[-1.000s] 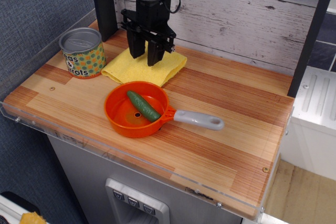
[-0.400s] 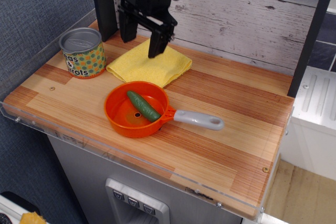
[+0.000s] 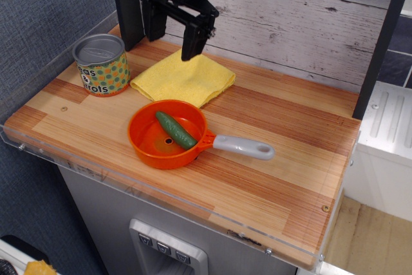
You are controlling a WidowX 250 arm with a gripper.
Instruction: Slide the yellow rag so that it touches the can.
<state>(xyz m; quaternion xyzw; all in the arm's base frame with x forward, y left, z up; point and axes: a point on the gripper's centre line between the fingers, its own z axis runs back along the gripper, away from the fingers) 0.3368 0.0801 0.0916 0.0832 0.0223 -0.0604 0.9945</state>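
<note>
The yellow rag (image 3: 183, 78) lies flat at the back of the wooden table (image 3: 277, 120), just behind the orange pan. The can (image 3: 100, 64), with a silver lid and a dotted label, stands upright to the rag's left. The rag's left corner lies right by the can's base; I cannot tell whether they touch. My gripper (image 3: 172, 38) hangs above the rag's back edge, lifted off it. It is open and empty, with its black fingers (image 3: 191, 44) spread wide.
An orange pan (image 3: 166, 134) with a grey handle (image 3: 244, 147) sits in front of the rag and holds a green vegetable (image 3: 175, 129). A black post (image 3: 126, 4) stands behind the can. A white plank wall (image 3: 290, 17) runs along the back.
The gripper has risen off the rag, moved slightly back and spread its fingers wider. The rag has settled slightly to the right; the can and pan have not moved.
</note>
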